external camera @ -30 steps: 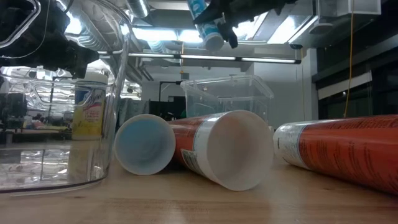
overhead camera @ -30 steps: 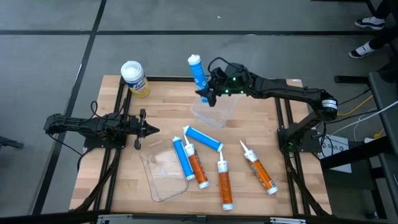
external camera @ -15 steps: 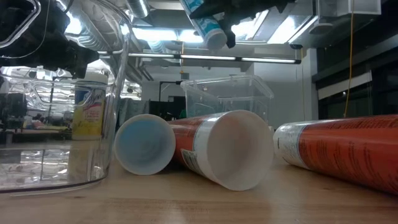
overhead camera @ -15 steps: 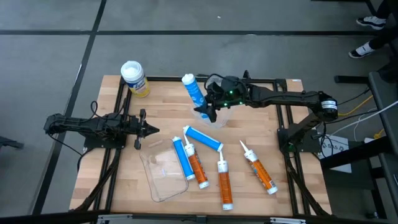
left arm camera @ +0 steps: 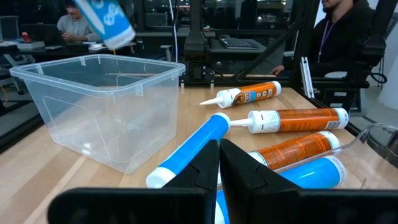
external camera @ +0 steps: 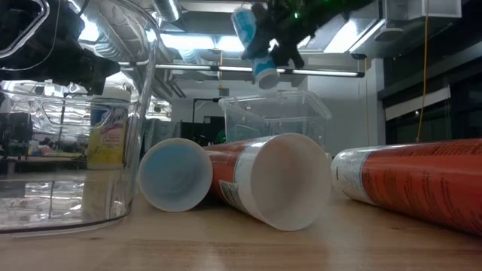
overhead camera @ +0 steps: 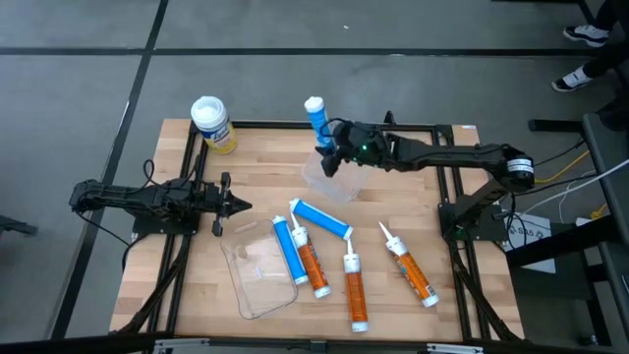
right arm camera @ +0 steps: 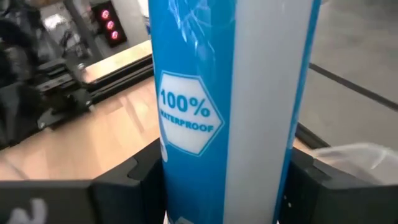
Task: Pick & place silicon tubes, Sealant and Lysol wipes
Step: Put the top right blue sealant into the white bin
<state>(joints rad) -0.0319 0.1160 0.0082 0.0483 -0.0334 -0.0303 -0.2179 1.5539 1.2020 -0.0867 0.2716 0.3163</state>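
Note:
My right gripper is shut on a blue silicone tube above the clear plastic bin. The tube also shows in the low view and the left wrist view. My left gripper is shut and empty at the table's left, pointing toward the tubes. Two blue tubes and three orange tubes lie on their sides on the table. The yellow Lysol wipes canister stands at the far left corner. My right gripper pinches the blue tube's body between its two fingers, one on either side, lying across the tube. The tube stands steeply tilted, lifted clear, with its lower end above the bin's open top.
A clear shallow tray lies at the near left, beside the blue tube. The table's black frame rails run along the left and right edges. Bare wood shows at the table's far left and near right.
My right gripper has shifted above the bin with the blue tube. The tube has tipped more upright and its lower end has come down toward the bin. The gripper stays shut on it.

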